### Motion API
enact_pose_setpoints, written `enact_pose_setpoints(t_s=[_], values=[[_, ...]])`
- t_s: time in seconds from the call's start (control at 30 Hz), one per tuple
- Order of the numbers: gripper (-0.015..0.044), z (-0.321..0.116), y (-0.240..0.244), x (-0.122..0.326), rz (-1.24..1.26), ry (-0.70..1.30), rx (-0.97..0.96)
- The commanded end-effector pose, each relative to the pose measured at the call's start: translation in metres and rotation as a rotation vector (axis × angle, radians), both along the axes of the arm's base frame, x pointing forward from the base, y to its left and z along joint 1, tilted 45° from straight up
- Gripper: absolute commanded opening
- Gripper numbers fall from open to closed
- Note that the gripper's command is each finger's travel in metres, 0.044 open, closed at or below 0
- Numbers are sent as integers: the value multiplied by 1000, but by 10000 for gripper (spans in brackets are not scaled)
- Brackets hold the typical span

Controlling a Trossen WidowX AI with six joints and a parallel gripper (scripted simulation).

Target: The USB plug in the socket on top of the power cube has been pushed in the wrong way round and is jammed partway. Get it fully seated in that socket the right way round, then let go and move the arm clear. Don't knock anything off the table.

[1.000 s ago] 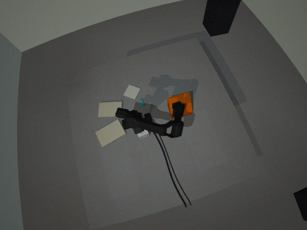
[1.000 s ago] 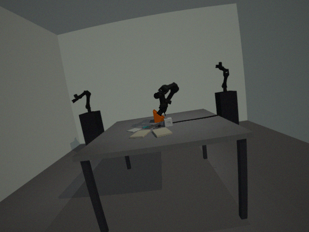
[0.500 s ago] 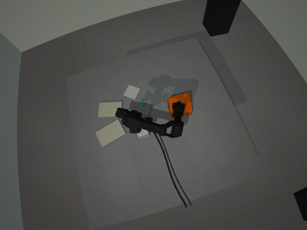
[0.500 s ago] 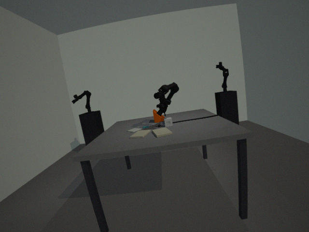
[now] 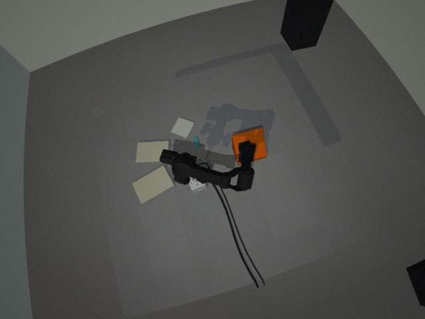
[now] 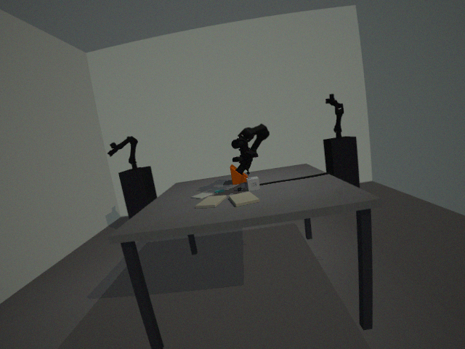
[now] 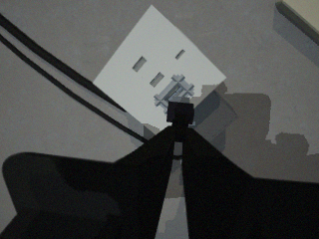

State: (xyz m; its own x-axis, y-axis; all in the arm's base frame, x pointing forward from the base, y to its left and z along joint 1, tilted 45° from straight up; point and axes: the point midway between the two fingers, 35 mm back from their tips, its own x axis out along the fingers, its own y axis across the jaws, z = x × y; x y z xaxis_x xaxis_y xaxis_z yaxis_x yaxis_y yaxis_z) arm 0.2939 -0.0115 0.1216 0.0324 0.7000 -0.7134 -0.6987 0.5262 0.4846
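Observation:
The white power cube (image 5: 198,185) (image 6: 253,183) (image 7: 150,45) stands on the table, with several slots in its top. In the wrist view it sits turned roughly cornerwise to my fingers. A raised grey frame (image 7: 161,100) around one socket is on its top, near a corner. My gripper (image 7: 178,134) is shut on the black USB plug (image 7: 179,114). The plug's body overlaps the near edge of that frame. Whether its tip is in the socket, and which way round it is, cannot be told. The arm hides much of the cube in the top view.
Black cables (image 5: 230,222) (image 7: 47,55) run past the cube. Two cream blocks (image 5: 153,151) (image 5: 153,184) lie near it, with a pale square (image 5: 182,127) and a teal piece (image 5: 196,141). An orange block (image 5: 259,137) (image 6: 236,177) stands at the arm's base.

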Motion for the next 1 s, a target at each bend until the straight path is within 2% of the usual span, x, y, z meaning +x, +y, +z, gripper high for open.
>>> enact_pose_setpoints(t_s=[0.0, 0.97], values=[[0, 0, 0, 0, -73, 69, 2], [0, 0, 0, 0, -614, 600, 27]])
